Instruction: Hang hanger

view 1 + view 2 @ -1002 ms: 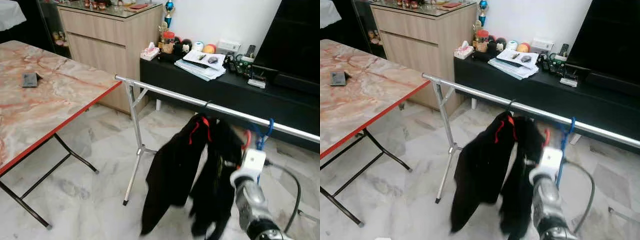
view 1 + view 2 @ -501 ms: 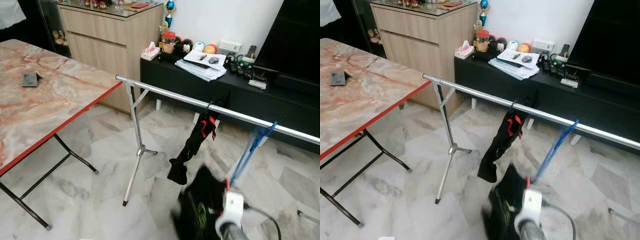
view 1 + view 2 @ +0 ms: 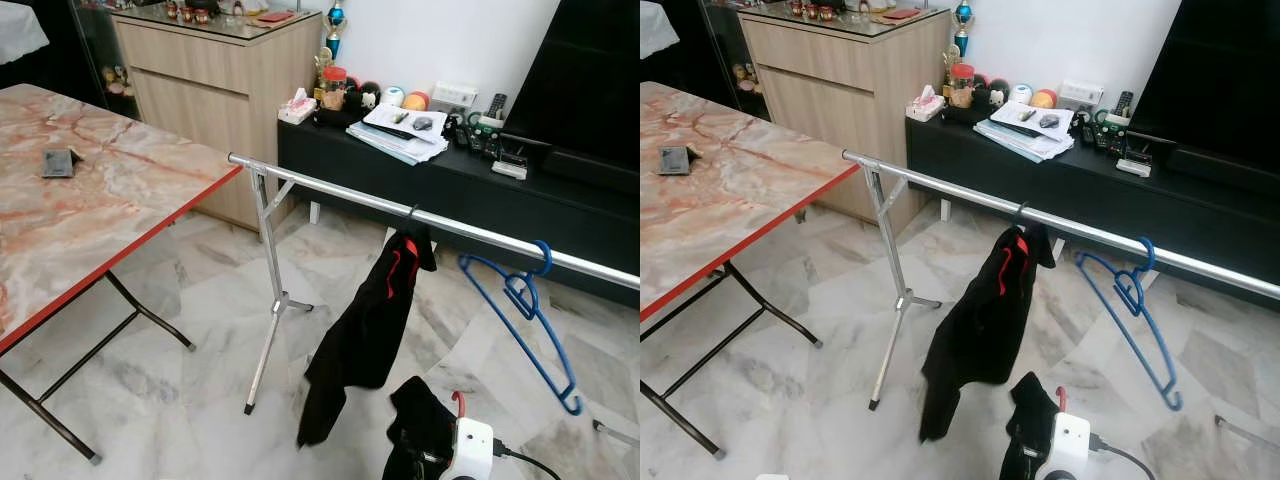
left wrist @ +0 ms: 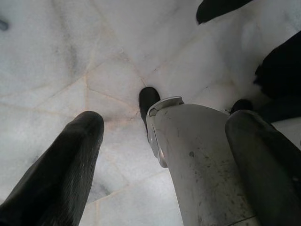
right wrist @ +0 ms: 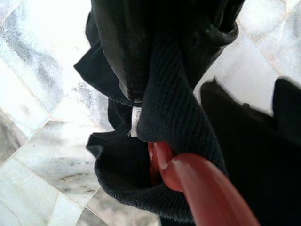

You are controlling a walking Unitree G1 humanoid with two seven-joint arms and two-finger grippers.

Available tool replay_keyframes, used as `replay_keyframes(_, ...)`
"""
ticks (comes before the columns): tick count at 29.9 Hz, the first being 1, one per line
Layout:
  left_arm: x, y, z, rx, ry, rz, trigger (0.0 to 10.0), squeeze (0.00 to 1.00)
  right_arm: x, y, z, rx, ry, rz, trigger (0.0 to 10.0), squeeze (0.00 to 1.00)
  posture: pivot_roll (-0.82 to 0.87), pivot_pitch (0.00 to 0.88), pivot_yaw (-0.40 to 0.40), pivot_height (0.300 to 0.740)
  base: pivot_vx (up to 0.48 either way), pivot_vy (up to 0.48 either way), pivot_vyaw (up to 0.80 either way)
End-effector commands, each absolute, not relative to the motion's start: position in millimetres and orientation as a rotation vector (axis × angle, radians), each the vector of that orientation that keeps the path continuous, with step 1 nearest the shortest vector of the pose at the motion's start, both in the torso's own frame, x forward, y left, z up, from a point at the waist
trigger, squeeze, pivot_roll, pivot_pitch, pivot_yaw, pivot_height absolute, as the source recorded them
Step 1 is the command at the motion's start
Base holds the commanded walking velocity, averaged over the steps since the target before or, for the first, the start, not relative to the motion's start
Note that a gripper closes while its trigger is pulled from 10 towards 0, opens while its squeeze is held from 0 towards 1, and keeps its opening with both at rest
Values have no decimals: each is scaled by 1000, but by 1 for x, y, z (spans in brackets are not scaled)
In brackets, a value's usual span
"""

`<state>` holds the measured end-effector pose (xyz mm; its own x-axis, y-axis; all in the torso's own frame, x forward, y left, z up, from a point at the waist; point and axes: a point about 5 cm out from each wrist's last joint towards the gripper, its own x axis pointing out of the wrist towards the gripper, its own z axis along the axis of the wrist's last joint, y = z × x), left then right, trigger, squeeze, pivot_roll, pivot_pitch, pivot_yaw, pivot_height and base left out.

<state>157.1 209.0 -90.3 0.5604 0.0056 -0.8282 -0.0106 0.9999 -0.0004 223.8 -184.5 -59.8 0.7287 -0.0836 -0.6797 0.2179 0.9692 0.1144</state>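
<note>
One black garment (image 3: 368, 330) is on the rail (image 3: 400, 208); the other, on its red hanger (image 5: 197, 183), is not on it yet and is clamped in the right gripper (image 5: 155, 70), so hanging is needed

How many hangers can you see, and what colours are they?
Black hanger on the rail, carrying a black jacket: 1
Blue hanger on the rail, bare: 1
Red hanger in the right gripper, with a dark garment: 1
Total: 3
</note>
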Motion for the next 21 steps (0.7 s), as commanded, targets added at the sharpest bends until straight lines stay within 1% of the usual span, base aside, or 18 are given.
replay_keyframes(1,144,208,-96,-1,1025,-8,10000,0,207,-186,-71,210,808,-189,10000,0,52,49,-67,740,-255,0,0)
replay_keyframes(7,142,211,-96,2,1030,-9,10000,0,198,-189,-75,207,838,-201,10000,0,51,38,-65,740,-295,0,0)
replay_keyframes(13,143,207,-96,2,1028,-17,10000,0,188,-192,-80,243,868,-236,10000,0,51,32,-63,740,-354,0,0)
replay_keyframes(18,143,205,-97,2,1028,-22,10000,0,188,-192,-80,264,868,-249,10000,0,50,32,-62,740,-361,0,-761)
replay_keyframes(21,143,205,-97,3,1029,-23,10000,0,189,-192,-80,255,864,-240,10000,0,51,34,-62,740,-360,0,0)
